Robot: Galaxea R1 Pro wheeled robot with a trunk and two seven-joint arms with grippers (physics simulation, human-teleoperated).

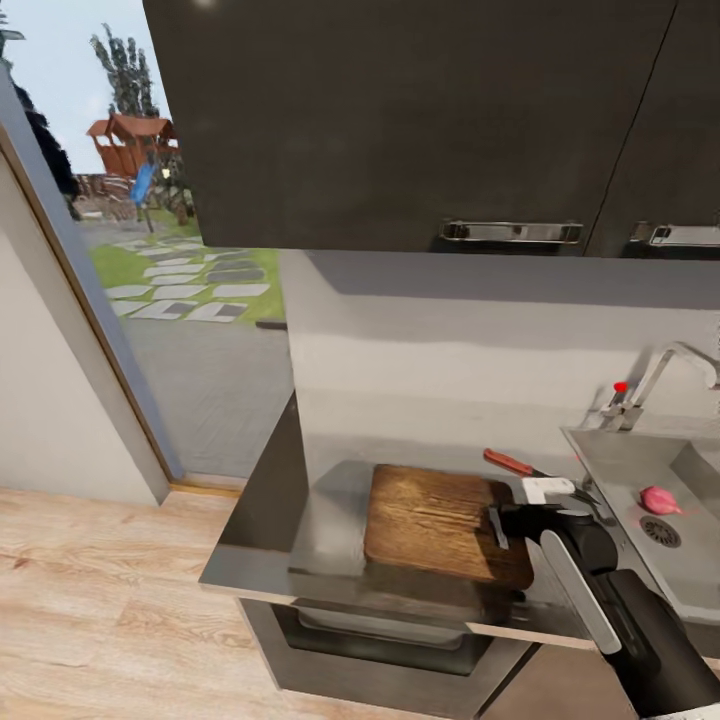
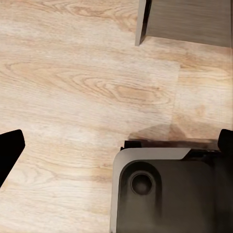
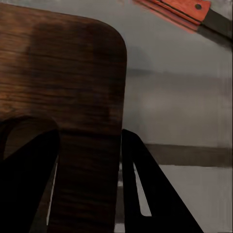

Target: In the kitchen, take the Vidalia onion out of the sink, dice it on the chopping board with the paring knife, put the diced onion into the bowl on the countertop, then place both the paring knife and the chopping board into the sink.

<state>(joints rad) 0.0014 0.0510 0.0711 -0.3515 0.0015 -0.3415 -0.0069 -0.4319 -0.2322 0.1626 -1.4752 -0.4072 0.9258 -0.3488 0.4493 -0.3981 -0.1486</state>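
A long glossy grey countertop runs under dark upper cabinets, with pale wood-plank floor in front of it and a tall window giving onto a garden path. At the far right sits the rectangular grey steel sink with its angular chrome tap and red knob. A small pinkish onion lies in it, just beside the black round drain.

The brown wood-grain chopping board lies flat on the countertop, left of the sink. The right gripper is at the board's right edge; in the right wrist view its two dark fingers straddle that edge, one over the board and one beside it (whether they press on it I cannot tell).

The slim paring knife with the orange-red handle rests on the countertop just beyond the board's far right corner.

The left gripper hangs over the wood floor, its dark fingertips wide apart.
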